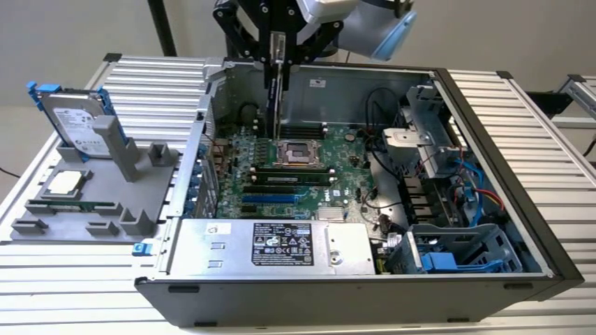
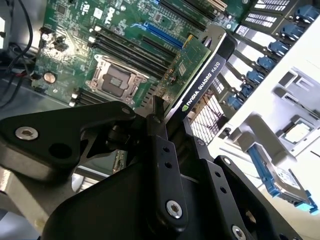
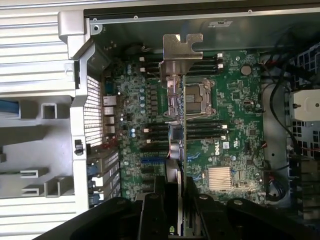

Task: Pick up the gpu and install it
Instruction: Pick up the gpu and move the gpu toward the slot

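The gripper [image 2: 174, 122] is closed on the gpu [image 2: 192, 65], held edge-on above the motherboard [image 3: 235, 100]: green board, black cooler [image 2: 200, 87], silver bracket [image 3: 182, 47].

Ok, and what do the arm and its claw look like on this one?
The claw is matte black: flat linkage bars joined by silver screws and pivots, ending in two narrow straight fingers. In the exterior view the arm above it is silver-grey with a light blue joint cap.
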Controlling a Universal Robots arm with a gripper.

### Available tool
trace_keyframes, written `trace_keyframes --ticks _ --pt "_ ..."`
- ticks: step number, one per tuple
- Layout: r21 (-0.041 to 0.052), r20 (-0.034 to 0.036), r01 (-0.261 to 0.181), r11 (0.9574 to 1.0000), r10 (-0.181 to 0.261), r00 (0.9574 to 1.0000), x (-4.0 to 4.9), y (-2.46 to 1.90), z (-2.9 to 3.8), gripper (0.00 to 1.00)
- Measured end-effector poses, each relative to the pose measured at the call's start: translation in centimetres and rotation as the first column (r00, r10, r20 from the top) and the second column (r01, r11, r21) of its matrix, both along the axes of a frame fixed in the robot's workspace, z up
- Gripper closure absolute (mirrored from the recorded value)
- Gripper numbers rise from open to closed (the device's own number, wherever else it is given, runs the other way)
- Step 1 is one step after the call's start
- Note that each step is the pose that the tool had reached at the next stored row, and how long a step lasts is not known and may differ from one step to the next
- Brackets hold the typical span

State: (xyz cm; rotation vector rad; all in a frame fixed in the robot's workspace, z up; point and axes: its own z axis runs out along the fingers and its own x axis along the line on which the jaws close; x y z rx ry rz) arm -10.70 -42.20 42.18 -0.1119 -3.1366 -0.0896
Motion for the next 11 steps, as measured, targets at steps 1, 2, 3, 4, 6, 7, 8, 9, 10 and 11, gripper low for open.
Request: trace_keyframes --ticks 1,2,3,4,6,7,8,9,10,11 --pt "0.0000 0.0000 0.000 1.0000 0.000 1.0000 0.11 0.00 0.00 1.00" --pt "0.0000 0.0000 0.000 1.0000 0.000 1.0000 0.21 0.00 0.00 1.00" --pt "0.0000 0.0001 0.000 1.0000 0.000 1.0000 0.31 0.00 0.00 1.00" --pt "0.0001 0.0001 0.000 1.0000 0.000 1.0000 0.41 0.00 0.00 1.00" --pt "0.0001 0.0001 0.000 1.0000 0.000 1.0000 0.61 0.00 0.00 1.00" --pt "0.0001 0.0001 0.000 1.0000 0.000 1.0000 0.72 0.00 0.00 1.00" --pt "0.0000 0.0000 0.000 1.0000 0.000 1.0000 0.81 0.00 0.00 1.00" --pt "0.0000 0.0000 0.000 1.0000 0.000 1.0000 0.92 0.00 0.00 1.00" --pt "0.0000 0.0000 0.000 1.0000 0.000 1.0000 1.03 0.00 0.00 1.00" --pt "0.0000 0.0000 0.000 1.0000 0.000 1.0000 1.13 0.00 0.00 1.00"
